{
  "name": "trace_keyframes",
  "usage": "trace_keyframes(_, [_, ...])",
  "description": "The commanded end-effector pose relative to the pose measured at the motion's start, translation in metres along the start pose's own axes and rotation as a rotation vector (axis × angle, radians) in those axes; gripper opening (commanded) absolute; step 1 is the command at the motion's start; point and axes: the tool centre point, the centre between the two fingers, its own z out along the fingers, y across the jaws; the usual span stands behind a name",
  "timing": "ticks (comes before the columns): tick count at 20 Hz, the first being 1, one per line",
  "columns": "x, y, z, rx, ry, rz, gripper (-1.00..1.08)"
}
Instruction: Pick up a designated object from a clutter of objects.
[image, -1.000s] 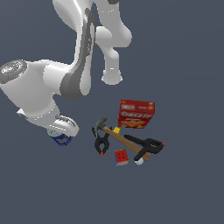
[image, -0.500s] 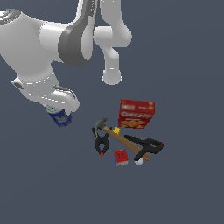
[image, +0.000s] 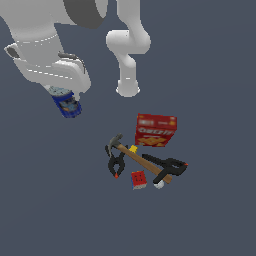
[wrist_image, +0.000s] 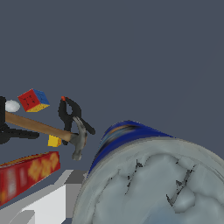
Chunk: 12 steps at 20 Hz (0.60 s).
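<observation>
We have the gripper (image: 64, 95) clamped on the blue can (image: 67, 104), held in the air well apart from the clutter (image: 145, 155). It looks rigid, smooth and likely slippery, so we judge a firm squeeze across its curved sides, below the silver lid (wrist_image: 153, 188), safest.

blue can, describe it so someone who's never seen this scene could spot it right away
Find the big white robot arm at the exterior view's upper left; the blue can hangs under its gripper, well apart from the pile around the red cracker box. It is the only round thing with a dark blue label and a silver-grey lid, unlike the small red cube by the hammer.
</observation>
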Motion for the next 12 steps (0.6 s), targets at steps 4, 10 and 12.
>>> trace_keyframes(4, [-0.023,0.003,-0.04,-0.001,0.004,0.0,-1.0])
trace_keyframes(10, [-0.037,0.004,-0.067,-0.001,0.004,0.0,-1.0])
trace_keyframes(12, [-0.039,0.004,-0.071,-0.001,0.004,0.0,-1.0])
